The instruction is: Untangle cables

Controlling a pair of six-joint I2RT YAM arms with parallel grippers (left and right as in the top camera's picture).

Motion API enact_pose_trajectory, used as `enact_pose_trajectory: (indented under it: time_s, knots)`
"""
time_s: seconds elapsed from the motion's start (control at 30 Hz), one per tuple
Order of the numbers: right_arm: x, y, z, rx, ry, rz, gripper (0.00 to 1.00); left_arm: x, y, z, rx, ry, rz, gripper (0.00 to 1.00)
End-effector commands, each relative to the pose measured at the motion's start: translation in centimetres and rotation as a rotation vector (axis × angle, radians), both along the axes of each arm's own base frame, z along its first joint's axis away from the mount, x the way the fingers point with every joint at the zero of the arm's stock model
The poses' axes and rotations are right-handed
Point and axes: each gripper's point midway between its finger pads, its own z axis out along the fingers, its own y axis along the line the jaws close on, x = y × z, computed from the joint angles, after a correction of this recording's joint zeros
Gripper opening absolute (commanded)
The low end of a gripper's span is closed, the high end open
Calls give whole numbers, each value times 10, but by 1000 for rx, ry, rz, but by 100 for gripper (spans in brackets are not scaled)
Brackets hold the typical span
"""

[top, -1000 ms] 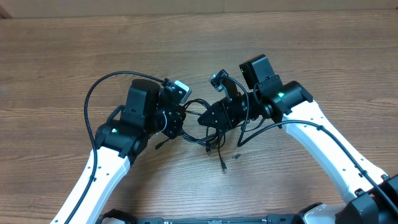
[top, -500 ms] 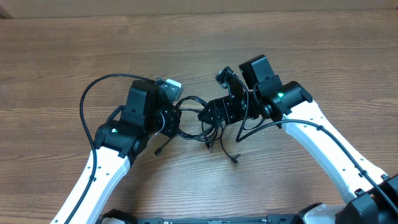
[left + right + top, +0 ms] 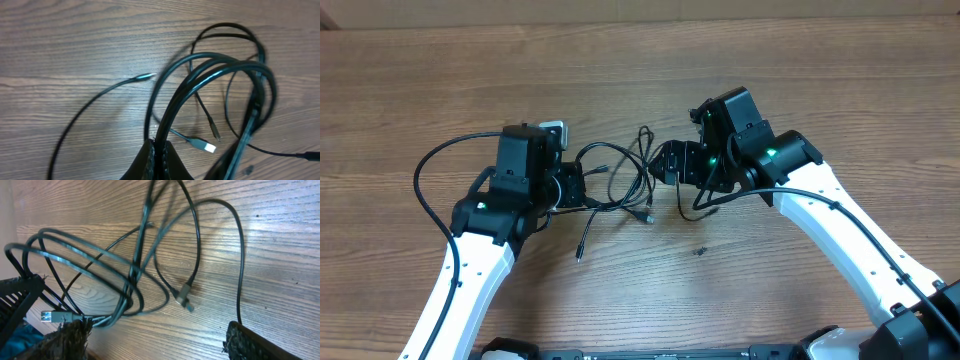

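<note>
Left jaws clamp cables (image 3: 176,102); right jaws spread, cables lying between.

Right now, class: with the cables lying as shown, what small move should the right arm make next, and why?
Probably bring the open right fingers onto the loose plug end and close, since the left fingers are shut on the looped cables, anchoring them for a pull.

The tabletop (image 3: 440,80) is brown wood grain with a matt, streaked finish. The cables (image 3: 226,65) are smooth black plastic, slightly glossy.
</note>
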Motion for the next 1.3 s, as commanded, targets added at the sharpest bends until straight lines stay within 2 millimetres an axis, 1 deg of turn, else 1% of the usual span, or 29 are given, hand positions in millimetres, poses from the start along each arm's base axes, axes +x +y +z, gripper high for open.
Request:
enact_pose_trajectory:
  time_s: [0.0, 0.07, 0.1, 0.2, 0.3, 0.37, 0.47, 0.6, 0.73, 0.8, 0.83, 0.93, 1.1, 1.13, 1.27]
  knots:
    - [3, 3, 13, 22, -29, -15, 87, -1, -14, 12, -122, 17, 13, 4]
    - [2, 5, 15, 35, -33, 5, 86, -2, -19, 14, -166, 34, 27, 4]
    - [2, 8, 17, 48, -37, 20, 86, -3, -24, 17, -194, 32, 8, 4]
    - [0, 14, 21, 75, -64, 79, 80, -3, -33, 22, -252, 34, -8, 4]
    - [0, 15, 22, 70, -80, 101, 76, -1, -43, 31, -322, 28, -24, 4]
    - [0, 14, 22, 69, -81, 102, 75, 0, -55, 43, -387, 3, -84, 4]
    - [3, 11, 20, 47, -91, 87, 72, -1, -65, 54, -439, -16, -138, 4]
    - [6, 9, 19, 32, -100, 77, 70, -3, -68, 56, -457, -13, -153, 4]
    - [15, -2, 14, -36, -131, 31, 70, -7, -74, 60, -491, -8, -191, 4]
    - [18, -6, 13, -58, -141, 17, 67, -9, -78, 64, -513, -11, -216, 4]
    - [20, -9, 12, -74, -148, 6, 66, -11, -83, 71, -542, -19, -251, 4]
    - [22, -8, 11, -75, -152, 5, 65, -15, -92, 83, -595, -43, -319, 4]
    - [25, -7, 11, -70, -160, 5, 55, -19, -98, 91, -631, -52, -367, 4]
    - [26, -6, 11, -68, -163, 4, 52, -21, -99, 92, -639, -47, -376, 4]
    - [29, -4, 14, -56, -180, 4, 47, -27, -103, 96, -666, -37, -410, 4]
